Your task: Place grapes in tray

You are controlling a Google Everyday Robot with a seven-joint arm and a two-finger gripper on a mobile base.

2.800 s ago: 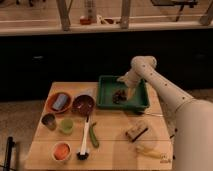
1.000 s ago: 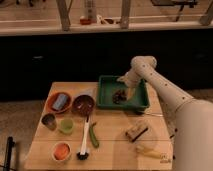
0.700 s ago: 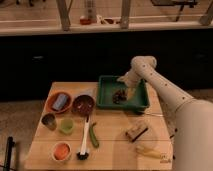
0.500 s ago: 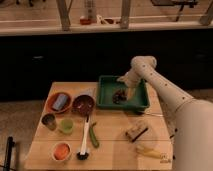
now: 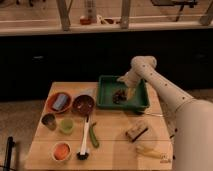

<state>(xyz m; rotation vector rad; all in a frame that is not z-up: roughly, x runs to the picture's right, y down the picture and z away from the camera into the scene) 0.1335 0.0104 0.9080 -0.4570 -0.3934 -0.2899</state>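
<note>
**Camera view: grapes lying in the green tray**

Camera view shows the grapes (image 5: 119, 95) resting on the flat bottom of the green tray (image 5: 106, 101), which sits at the far right of the wooden table (image 5: 112, 145). The gripper (image 5: 128, 90) hovers above the tray near the grapes, its tip merging with the arm. A maroon bowl (image 5: 83, 104) stands left of the tray; a dish brush (image 5: 84, 141) lies nearer the front.

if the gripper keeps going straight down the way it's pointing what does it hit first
Probably the grapes lying in the green tray: the gripper points down into it just above them. Depth is unclear, so it might meet the tray's floor beside them.
</note>
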